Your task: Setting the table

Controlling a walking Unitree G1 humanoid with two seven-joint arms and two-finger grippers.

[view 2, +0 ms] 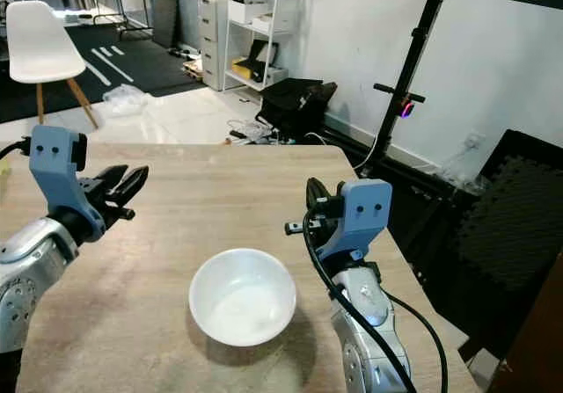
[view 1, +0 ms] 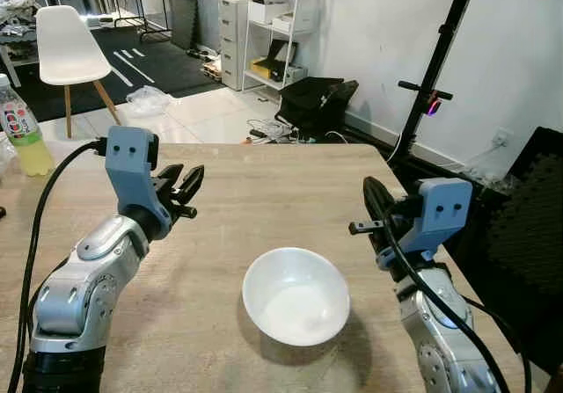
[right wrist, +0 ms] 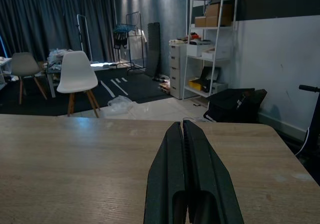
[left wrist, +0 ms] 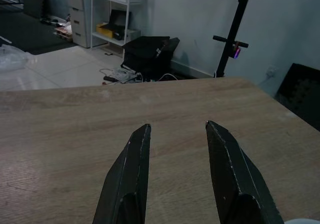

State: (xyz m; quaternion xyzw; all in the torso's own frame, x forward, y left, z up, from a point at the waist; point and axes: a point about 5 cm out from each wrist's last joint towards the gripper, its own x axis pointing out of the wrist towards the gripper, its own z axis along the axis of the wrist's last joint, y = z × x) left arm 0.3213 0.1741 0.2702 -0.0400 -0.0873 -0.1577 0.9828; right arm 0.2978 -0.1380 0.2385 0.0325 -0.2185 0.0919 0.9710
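Progress: one white bowl [view 1: 296, 294] stands upright on the wooden table [view 1: 264, 191], near the robot's edge and between the two arms; I see no plates, cutlery or glasses laid, so I judge the setting barely begun
Left to do: by my reckoning most of it, with the other pieces to be fetched from somewhere outside these views
Bowl: empty, touched by neither tool, nearer the right arm than the left
Left tool [view 1: 186, 188]: raised above the table, well apart from the bowl, pointing out across the table towards the far edge; its black fingers [left wrist: 131, 176] are spread with a clear gap and hold nothing
Right tool [right wrist: 185, 174]: held above the table to the right of the bowl, aimed along the tabletop; its fingers are pressed flat together, nothing between them
Arm pose: both forearms lifted and bent in front of the body, roughly level, flanking the bowl
Elsewhere: a drink bottle [view 1: 19, 127] stands at the far left of the table; a white chair [view 1: 66, 48] sits on the floor beyond
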